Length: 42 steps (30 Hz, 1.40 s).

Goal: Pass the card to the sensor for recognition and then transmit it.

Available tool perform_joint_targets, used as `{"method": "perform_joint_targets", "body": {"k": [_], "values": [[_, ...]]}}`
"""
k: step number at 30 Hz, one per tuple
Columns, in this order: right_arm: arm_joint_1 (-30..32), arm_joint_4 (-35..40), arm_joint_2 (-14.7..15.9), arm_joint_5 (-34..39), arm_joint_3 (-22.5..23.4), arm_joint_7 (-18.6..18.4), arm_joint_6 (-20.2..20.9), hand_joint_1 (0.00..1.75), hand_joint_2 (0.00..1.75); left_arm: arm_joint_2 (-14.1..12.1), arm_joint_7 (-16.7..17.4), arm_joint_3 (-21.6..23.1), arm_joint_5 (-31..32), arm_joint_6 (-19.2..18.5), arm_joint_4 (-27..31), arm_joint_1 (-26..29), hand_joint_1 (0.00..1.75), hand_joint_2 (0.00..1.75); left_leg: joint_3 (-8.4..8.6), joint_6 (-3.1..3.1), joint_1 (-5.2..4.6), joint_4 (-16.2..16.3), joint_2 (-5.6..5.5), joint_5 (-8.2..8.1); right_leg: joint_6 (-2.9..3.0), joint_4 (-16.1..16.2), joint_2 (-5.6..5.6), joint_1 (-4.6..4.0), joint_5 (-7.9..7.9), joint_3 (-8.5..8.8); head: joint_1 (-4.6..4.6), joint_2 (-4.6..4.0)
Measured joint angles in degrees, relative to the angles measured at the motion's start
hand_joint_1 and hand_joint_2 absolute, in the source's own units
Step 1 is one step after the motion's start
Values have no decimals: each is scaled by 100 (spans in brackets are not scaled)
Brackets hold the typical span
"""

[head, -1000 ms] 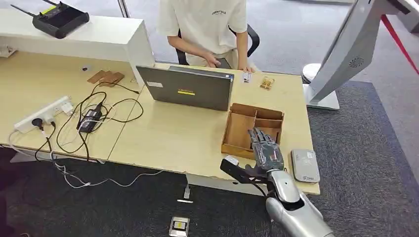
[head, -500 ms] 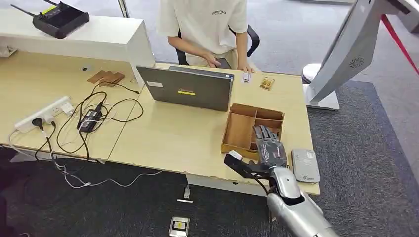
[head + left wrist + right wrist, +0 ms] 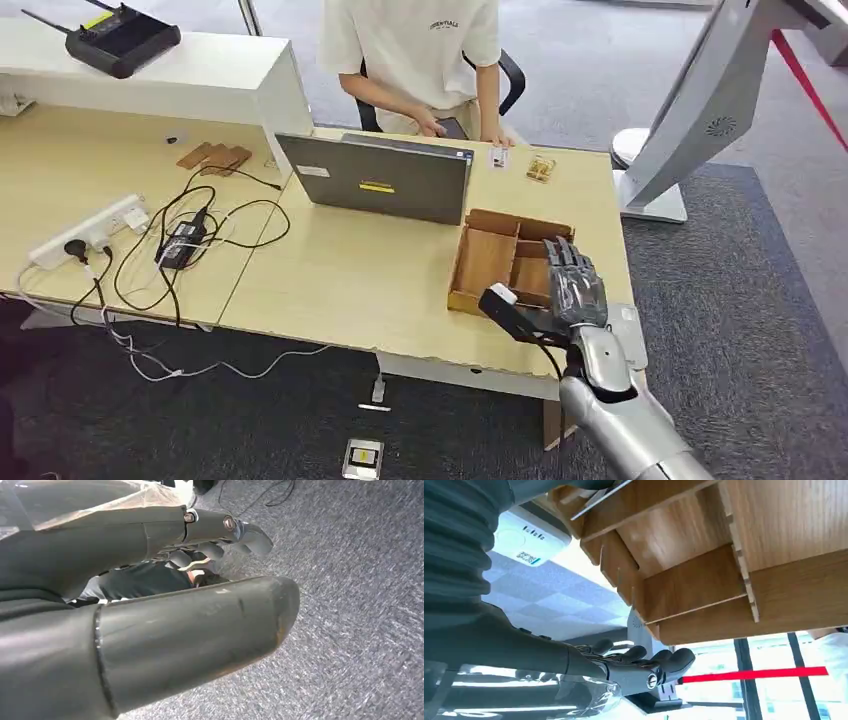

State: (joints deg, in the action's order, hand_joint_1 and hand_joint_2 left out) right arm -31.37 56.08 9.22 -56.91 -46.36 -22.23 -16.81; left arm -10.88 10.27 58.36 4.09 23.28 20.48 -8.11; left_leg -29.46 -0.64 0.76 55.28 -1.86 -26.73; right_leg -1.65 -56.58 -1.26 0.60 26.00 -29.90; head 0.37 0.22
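While your right hand (image 3: 572, 290) hovers over the wooden tray (image 3: 487, 262), fingers (image 3: 570, 262) apart and empty, you must next reach in for a card.

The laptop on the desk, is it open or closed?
Open. The laptop has its lid standing up, back toward the robot, and a person sits behind it.

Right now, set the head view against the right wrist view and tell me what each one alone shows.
Head view alone: the laptop, the power strip, a person seated behind the desk.

Right wrist view alone: the windows.

Both: the right hand, the red stripe, the wooden tray and the grey sensor.
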Motion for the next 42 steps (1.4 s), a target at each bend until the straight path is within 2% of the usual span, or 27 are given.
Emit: {"method": "perform_joint_targets", "body": {"k": [16, 19, 23, 28, 42], "values": [[86, 4, 160, 55, 101, 48, 39, 0, 175, 0, 2, 0, 2, 33, -18, 5, 0, 0, 1, 0, 0, 0, 0, 0, 0, 0, 0, 0, 0, 0, 0, 0], [106, 54, 181, 133, 101, 124, 155, 0, 175, 0, 2, 0, 15, 31, -20, 1, 0, 0, 0, 0, 0, 0, 0, 0, 0, 0, 0, 0, 0, 0, 0, 0], [146, 188, 192, 389, 79, 409, 623, 0, 175, -2, 0, 0, 28, -26, -22, -20, 0, 0, 0, 0, 0, 0, 0, 0, 0, 0, 0, 0, 0, 0, 0, 0], [205, 400, 190, 527, 11, 448, 936, 0, 175, -2, -11, 0, 18, -37, -22, -31, 0, 0, 0, 0, 0, 0, 0, 0, 0, 0, 0, 0, 0, 0, 0, 0], [267, 590, 212, 566, -133, 405, 1012, 0, 175, -2, -17, 0, 33, -48, -29, -71, 0, 0, 0, 0, 0, 0, 0, 0, 0, 0, 0, 0, 0, 0, 0, 0]]}}
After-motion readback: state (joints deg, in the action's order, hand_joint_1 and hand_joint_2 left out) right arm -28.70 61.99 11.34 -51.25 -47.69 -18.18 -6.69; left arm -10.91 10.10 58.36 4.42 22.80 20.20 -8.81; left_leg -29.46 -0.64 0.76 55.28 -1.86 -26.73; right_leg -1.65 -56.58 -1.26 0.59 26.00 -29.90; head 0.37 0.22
